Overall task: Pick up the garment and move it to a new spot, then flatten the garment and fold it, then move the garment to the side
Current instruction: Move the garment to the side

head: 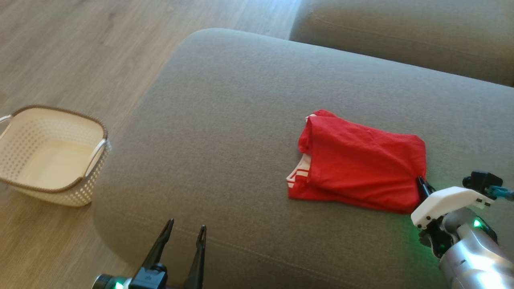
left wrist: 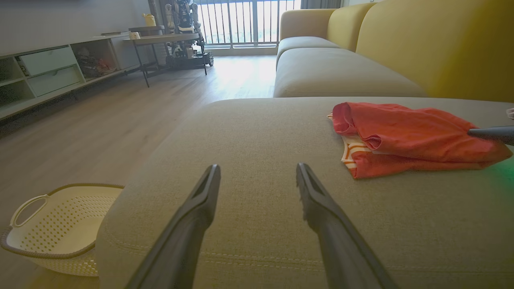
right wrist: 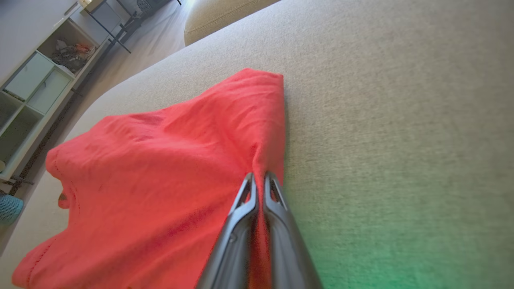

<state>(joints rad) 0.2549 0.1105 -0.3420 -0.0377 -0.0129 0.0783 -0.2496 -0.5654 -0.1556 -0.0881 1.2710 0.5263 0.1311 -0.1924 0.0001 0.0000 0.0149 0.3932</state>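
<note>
While the grey sofa (head: 225,120) seat offers wide bare room, the work sits on its right part. On the floor (head: 80,48) to the left stands a pale basket (head: 60,110), well apart from the cloth.

The red garment (head: 361,160) lies on the seat in a loose, bunched fold, with white striped trim showing at its left edge. The right fingers (right wrist: 253,192) are pinched shut on its near right edge, a thin tuck of cloth drawn up between them. The left fingers (left wrist: 204,192) hang spread wide above the seat's front, holding nothing, well to the left of the garment.

The step in hand looks like the pick-up for the carry. The bite is small and on one edge only, so a slow, straight lift seems wise, high enough that the whole cloth hangs free before any sideways travel. Dragging it would bunch it further. A jerk could pull the tuck out. Setting it down nearer the middle of the seat would let the left fingers reach a second corner for the flattening.
</note>
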